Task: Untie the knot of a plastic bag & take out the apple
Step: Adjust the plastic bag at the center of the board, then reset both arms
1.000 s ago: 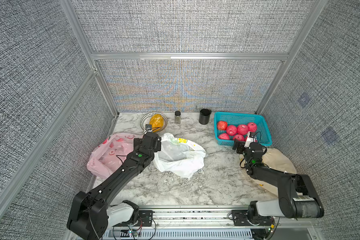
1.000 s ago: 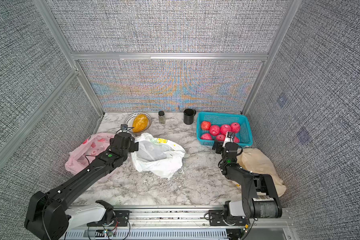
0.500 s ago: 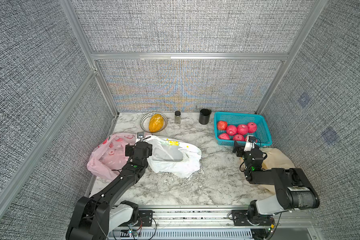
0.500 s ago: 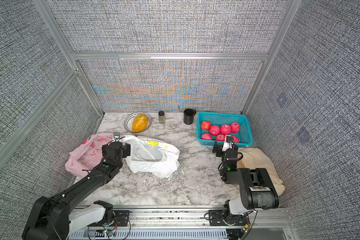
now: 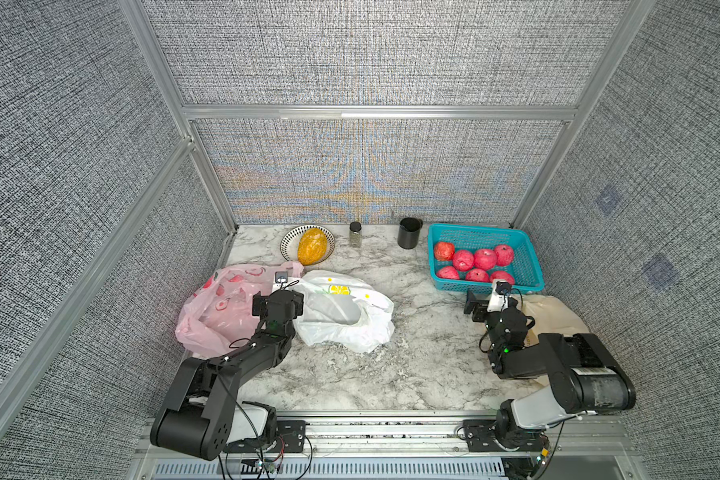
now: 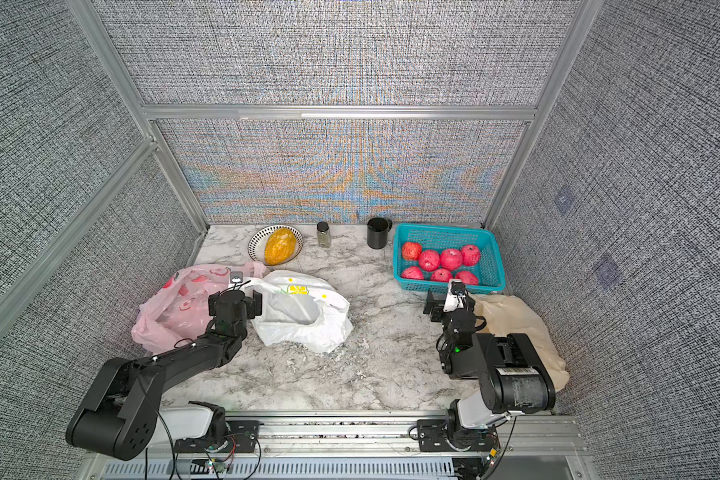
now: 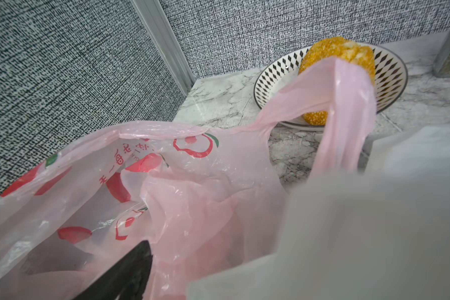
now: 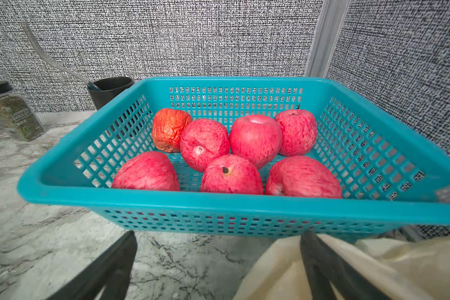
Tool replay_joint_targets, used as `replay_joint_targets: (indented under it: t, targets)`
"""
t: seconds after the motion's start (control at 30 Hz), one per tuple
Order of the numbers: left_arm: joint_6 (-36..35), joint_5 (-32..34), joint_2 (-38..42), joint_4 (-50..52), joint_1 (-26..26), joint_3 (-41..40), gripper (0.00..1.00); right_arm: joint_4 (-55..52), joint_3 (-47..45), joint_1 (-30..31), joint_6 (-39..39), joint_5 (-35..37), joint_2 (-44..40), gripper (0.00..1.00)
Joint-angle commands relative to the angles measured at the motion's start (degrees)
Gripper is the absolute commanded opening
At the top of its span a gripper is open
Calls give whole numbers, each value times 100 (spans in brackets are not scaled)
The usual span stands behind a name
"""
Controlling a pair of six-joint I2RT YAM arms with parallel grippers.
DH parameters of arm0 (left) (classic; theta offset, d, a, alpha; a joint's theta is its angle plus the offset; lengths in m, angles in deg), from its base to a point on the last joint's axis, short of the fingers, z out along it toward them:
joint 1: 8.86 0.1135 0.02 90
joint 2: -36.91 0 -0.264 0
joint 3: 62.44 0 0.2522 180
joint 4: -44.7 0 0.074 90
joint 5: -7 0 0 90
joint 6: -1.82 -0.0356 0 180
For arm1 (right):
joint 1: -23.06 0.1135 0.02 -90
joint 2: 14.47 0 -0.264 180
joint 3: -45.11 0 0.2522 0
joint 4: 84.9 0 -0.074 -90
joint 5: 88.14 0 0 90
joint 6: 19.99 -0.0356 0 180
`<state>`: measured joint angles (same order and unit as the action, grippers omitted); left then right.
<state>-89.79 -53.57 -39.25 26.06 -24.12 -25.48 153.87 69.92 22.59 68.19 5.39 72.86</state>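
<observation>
Now the teal basket (image 8: 229, 205), a rectangular plastic tray with lattice-perforated walls, is sitting at the back of the marble-patterned table (image 5: 425, 365). Seven red apples (image 8: 255, 137) are resting inside it in two rows. Most are showing streaky pink-red skin, while one at the end of the back row is looking wrinkled and more orange.

The right gripper (image 8: 218, 241) is hovering just in front of the basket's near wall, its two black fingers standing wide apart around bare marble. One finger is lying against a soft cream-coloured bag (image 8: 413, 265) that is slumping by the basket's front corner.

Just beside the basket, toward the robot's left, a black cylindrical cup (image 5: 409, 233) is standing. Well beyond it, a white plastic bag (image 5: 341, 320) with a lemon print is lying crumpled, its mouth gaping. Farther again from the basket, a thin translucent pink bag (image 7: 192, 197) printed with red apples is sagging open, one handle loop arching upward.

The left gripper (image 5: 278, 303) is sitting between these two bags with its jaws spread wide. One black finger (image 7: 125, 270) is showing against the pink film, the other being hidden behind white plastic.
</observation>
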Motion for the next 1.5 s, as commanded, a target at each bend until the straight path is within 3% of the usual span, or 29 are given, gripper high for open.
replay_joint_targets:
  t: [0.0, 0.2, 0.43, 0.6, 1.47]
  targets:
    - [-194, -280, -26, -569, 30, -51, 100, 193, 34, 7, 57, -56, -7, 98]
    - [-269, -395, -649, -1954, 141, -420, 100, 192, 38, 4, 56, -55, -12, 98]
    - [-7, -1265, -787, -468, 635, 394, 100, 138, 68, 15, 99, -89, 3, 98]
    - [117, -1486, -929, 87, 797, 766, 100, 138, 69, 36, 103, -72, 2, 98]
    - [108, -1519, -920, 146, 813, 800, 100, 104, 94, 47, 125, -32, 7, 98]
